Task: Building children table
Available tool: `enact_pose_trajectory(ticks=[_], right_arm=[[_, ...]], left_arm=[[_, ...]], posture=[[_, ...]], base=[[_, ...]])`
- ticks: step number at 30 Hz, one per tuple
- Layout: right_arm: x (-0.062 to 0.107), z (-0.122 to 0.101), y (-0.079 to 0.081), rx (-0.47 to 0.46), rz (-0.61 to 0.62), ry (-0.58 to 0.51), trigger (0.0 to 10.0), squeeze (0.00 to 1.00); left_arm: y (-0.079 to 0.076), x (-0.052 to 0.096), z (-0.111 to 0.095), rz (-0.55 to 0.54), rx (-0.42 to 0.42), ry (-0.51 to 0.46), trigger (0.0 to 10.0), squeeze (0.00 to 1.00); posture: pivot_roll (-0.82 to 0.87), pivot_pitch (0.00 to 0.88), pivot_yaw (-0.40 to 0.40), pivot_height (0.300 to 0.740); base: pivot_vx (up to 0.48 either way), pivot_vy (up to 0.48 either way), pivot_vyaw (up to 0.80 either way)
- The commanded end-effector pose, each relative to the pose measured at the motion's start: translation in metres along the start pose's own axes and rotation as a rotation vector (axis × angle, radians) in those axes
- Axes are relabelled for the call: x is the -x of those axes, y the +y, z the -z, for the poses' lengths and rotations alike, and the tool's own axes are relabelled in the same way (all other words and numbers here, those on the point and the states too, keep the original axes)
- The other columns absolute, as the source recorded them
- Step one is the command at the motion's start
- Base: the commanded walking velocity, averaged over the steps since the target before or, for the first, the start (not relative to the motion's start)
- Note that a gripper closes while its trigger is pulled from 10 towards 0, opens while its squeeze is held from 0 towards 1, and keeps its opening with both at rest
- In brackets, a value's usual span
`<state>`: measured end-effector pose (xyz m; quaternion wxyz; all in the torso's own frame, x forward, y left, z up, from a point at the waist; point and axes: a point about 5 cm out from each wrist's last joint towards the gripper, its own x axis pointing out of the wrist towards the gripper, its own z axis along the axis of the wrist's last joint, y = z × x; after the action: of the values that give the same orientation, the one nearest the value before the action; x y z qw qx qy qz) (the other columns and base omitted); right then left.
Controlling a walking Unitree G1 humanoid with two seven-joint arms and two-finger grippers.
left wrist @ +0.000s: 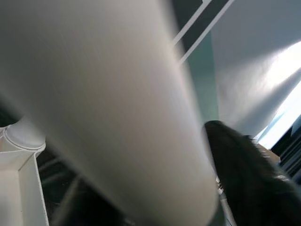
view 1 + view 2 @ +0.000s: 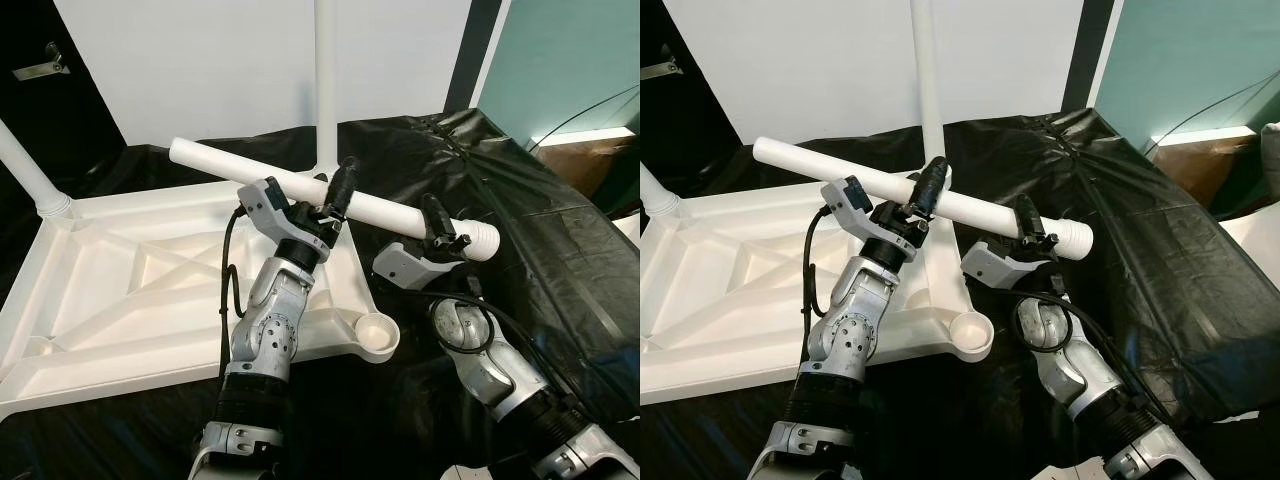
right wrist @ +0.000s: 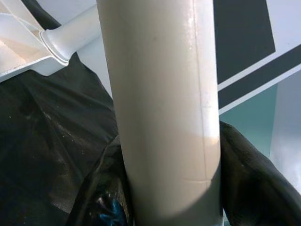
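Left gripper [image 2: 337, 192]: black fingers closed around the middle of a long white plastic tube table leg [image 2: 280, 187], held roughly horizontal in the air above the tabletop's near-right corner. Left wrist view: the leg fills most of the frame, one dark finger [image 1: 244, 174] pressed against its side.

Right gripper [image 2: 440, 228]: fingers clamped on the same leg close to its ribbed, threaded end [image 2: 482, 240], which points toward the robot's right. Right wrist view: the tube runs straight between the two black fingers [image 3: 256, 179].

Below the leg: white moulded plastic tabletop [image 2: 150, 290], lying upside down with its ribbed underside facing up, resting on black plastic sheeting [image 2: 520, 190]. Round open socket [image 2: 375, 335] at the near-right corner, no leg in it. One white leg [image 2: 326, 80] already stands upright at the far-right corner; another [image 2: 25, 170] rises tilted from the far-left corner.

Behind: white wall panel [image 2: 230, 60].
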<state>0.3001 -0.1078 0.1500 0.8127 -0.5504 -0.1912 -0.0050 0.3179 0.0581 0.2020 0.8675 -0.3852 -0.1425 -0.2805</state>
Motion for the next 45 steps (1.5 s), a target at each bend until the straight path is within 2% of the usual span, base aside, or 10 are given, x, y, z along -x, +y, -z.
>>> enact_pose_trajectory(ticks=[1, 10, 13, 18, 19, 29, 31, 43, 44, 45], right_arm=[[0.01, -0.002, 0.019, 0.031, -0.095, -0.019, 10.0, 0.0], [0.008, -0.007, 0.018, -0.008, -0.091, -0.025, 10.0, 0.0], [0.003, -0.021, 0.008, -0.164, -0.114, -0.057, 10.0, 1.0], [-0.002, -0.03, -0.001, -0.277, -0.142, -0.055, 10.0, 1.0], [-0.012, -0.03, -0.013, -0.458, -0.161, 0.031, 10.0, 0.0], [-0.022, -0.006, -0.021, -0.759, -0.387, 0.197, 10.0, 0.0], [-0.021, -0.001, -0.022, -0.795, -0.496, 0.194, 0.0, 0.0], [-0.021, -0.001, -0.025, -0.828, -0.541, 0.197, 0.0, 0.0], [-0.023, -0.001, -0.025, -0.818, -0.526, 0.203, 0.0, 0.0], [-0.023, -0.001, -0.025, -0.818, -0.526, 0.203, 0.0, 0.0]], left_arm=[[-0.02, -0.008, -0.004, 0.128, 0.008, -0.033, 0.0, 0.0], [-0.022, -0.009, -0.005, 0.149, 0.012, -0.043, 0.0, 0.0], [-0.024, -0.007, -0.003, 0.168, -0.001, -0.035, 0.0, 0.0], [-0.026, -0.006, -0.002, 0.18, -0.006, -0.03, 0.0, 0.0], [-0.027, -0.006, -0.001, 0.187, -0.004, -0.027, 0.0, 0.0], [-0.029, -0.005, 0.0, 0.201, 0.004, -0.022, 0.0, 0.0], [-0.029, -0.006, 0.0, 0.198, 0.002, -0.022, 0.0, 0.0], [-0.029, -0.004, -0.001, 0.189, -0.01, -0.027, 0.0, 0.0], [-0.029, -0.004, -0.002, 0.194, 0.004, -0.027, 4.7, 1.0], [-0.029, -0.004, -0.002, 0.194, 0.004, -0.027, 4.7, 1.0]], posture=[[-0.1, 0.023, 0.038, 0.74], [-0.1, 0.019, 0.037, 0.74], [-0.1, 0.02, 0.037, 0.74], [-0.1, 0.022, 0.036, 0.74], [-0.1, 0.024, 0.035, 0.74], [-0.11, 0.026, 0.034, 0.74], [-0.1, 0.026, 0.032, 0.74], [-0.09, 0.023, 0.034, 0.74], [-0.09, 0.022, 0.036, 0.74], [-0.09, 0.022, 0.036, 0.74]], base=[[0.0, 0.0, 0.0], [0.0, 0.0, 0.0], [0.0, 0.0, 0.0], [0.0, 0.0, 0.0], [0.0, 0.0, 0.0], [0.0, 0.0, 0.0], [0.0, 0.0, 0.0], [0.0, 0.0, 0.0], [0.0, 0.0, 0.0], [0.0, 0.0, 0.0]])
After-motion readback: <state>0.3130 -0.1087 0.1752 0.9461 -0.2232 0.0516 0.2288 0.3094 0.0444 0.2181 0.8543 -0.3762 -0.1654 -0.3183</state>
